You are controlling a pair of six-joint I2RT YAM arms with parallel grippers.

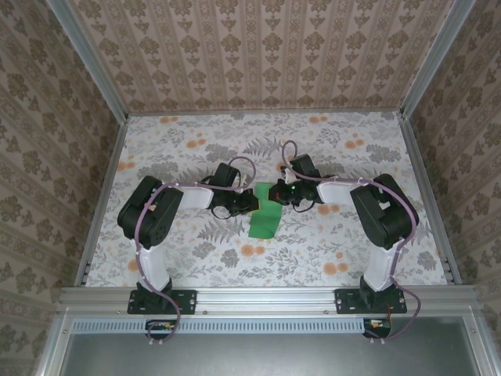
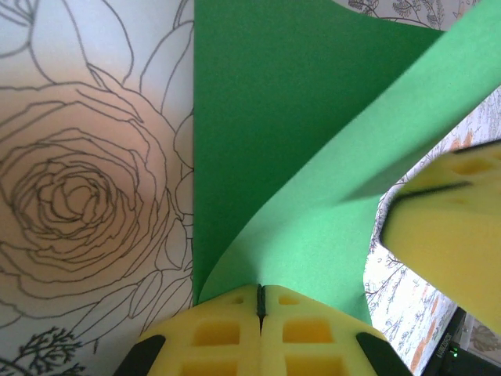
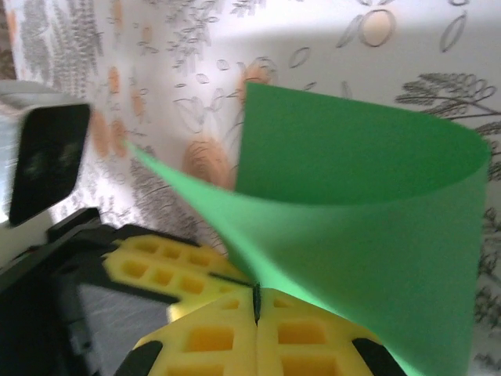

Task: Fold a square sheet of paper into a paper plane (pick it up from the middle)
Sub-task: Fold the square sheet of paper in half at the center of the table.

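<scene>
At the middle of the table [image 1: 352, 235], the green paper [image 1: 264, 223] curls up off the surface. The left gripper [image 2: 261, 291] pinches one edge, fingers pressed together on it, and the right gripper [image 3: 256, 291] clamps another edge just beyond.

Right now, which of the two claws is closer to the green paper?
Neither; both touch it. The left gripper pinches the green paper from its left side, the right gripper pinches it from its right side, and the sheet curls between them.
</scene>
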